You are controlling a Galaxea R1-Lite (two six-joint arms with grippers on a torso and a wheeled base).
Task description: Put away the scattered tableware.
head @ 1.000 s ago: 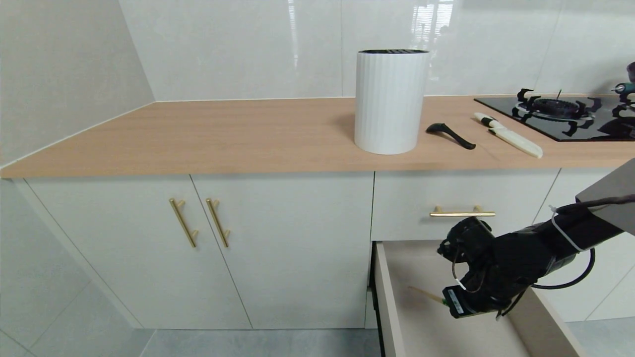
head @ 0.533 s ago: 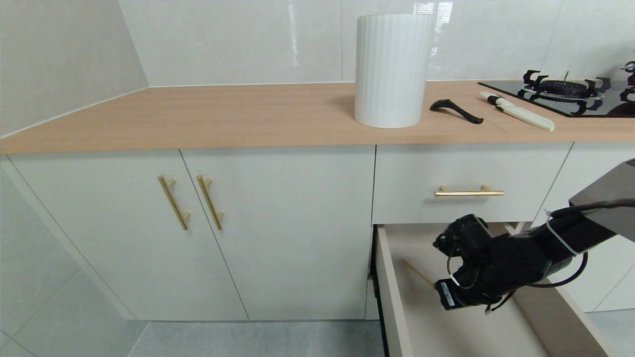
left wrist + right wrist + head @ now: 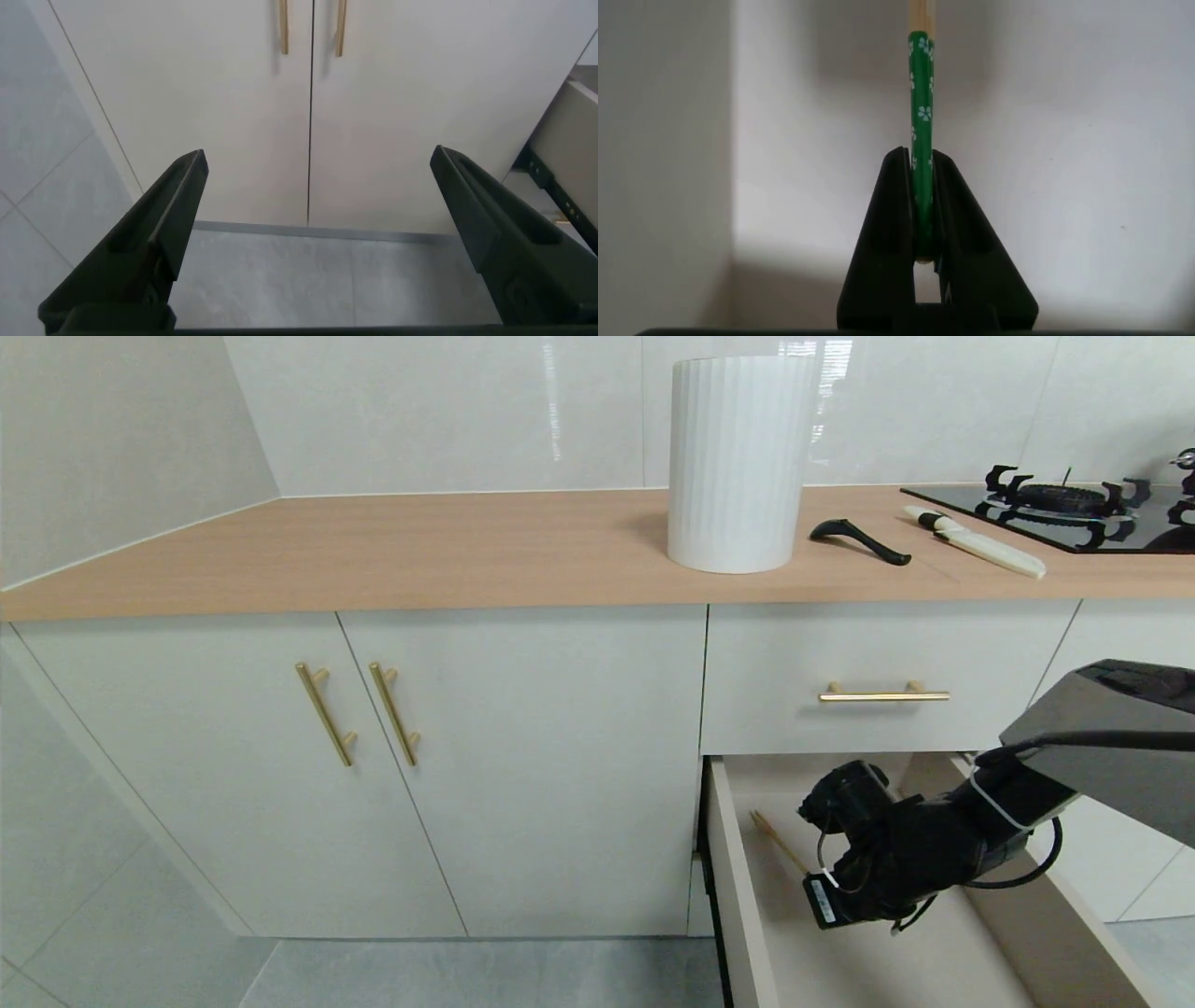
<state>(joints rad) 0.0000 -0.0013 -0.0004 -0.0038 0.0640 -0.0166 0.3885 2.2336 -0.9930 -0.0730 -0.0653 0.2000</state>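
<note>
Right end effector (image 3: 810, 882): my jaws are clamped shut on a pair of chopsticks, low inside the open drawer (image 3: 729, 887); in my right wrist view the two fingers (image 3: 896, 201) press on them from both sides
Chopsticks: green with small white flowers where I grip them (image 3: 920, 93), bare wood past that; the wooden ends point away from me toward the back left part of the drawer, close to its left wall; I cannot tell whether the tips touch the drawer bottom
Left end effector (image 3: 318, 161): open wide and holding nothing, facing the pair of cabinet doors (image 3: 308, 93) and the grey floor (image 3: 308, 280) below them
Drawer: pulled out under a closed drawer front (image 3: 882, 667) that has a gold bar handle
Bench (image 3: 420, 551): wooden top, carries everything else
Black utensil (image 3: 859, 541): lies flat on the bench, just beside the white ribbed container (image 3: 736, 467) on its hob side
Knife (image 3: 980, 546): pale blade, lies flat between the black utensil and the hob (image 3: 1064, 518), apart from both
White ribbed container: stands upright on the bench, above the drawer's left edge
</note>
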